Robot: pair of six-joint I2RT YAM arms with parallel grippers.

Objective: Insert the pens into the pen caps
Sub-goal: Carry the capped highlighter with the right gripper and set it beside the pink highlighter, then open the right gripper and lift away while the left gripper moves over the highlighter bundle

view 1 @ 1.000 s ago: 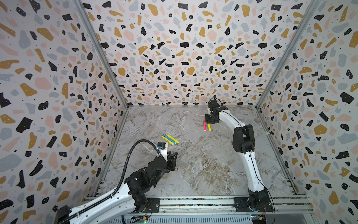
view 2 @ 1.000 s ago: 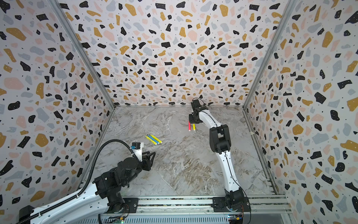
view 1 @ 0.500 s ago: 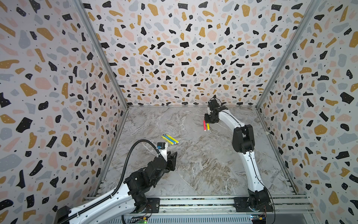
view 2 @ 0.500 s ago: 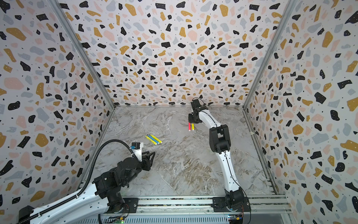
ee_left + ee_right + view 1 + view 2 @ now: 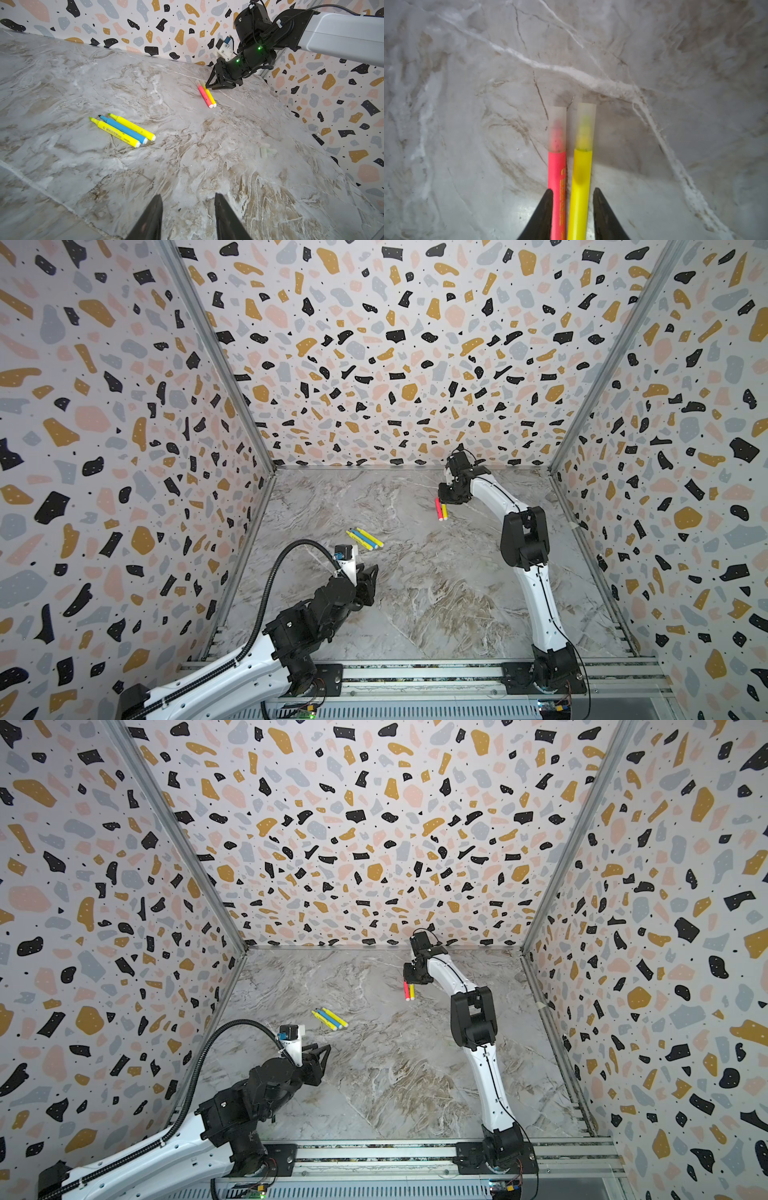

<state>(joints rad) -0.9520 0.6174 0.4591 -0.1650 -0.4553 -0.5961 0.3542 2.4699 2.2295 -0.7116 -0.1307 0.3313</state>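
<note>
1. Marble tabletop carries all the pens; every one lies flat on it.
2. Our right claw reaches to the back of the table. Its jaws stand partly apart, not clenched.
3. In the right wrist view we see the pink pen and the capped yellow pen side by side, in the gap between the two black fingers.
4. One finger overlaps the edge of the pink pen and the other sits just beside the capped yellow pen. We cannot tell whether either presses on a barrel. The left wrist view shows both pens resting on the marble, so we read this claw as released rather than grasping.
5. Each of these two pens wears a translucent cap over its tip.
6. Three more pens lie toward the left of the table, parallel and touching, with bare tips. They are the printed yellow pen, the blue pen in the middle, and the plain yellow pen.
7. Our left claw hangs over bare marble near the front, well apart from that trio. Its jaws are partly spread, with nothing between them and nothing touched.
8. A few pale translucent pieces lie toward the right wall. They may be loose caps, but we find them too faint to be sure.
</note>
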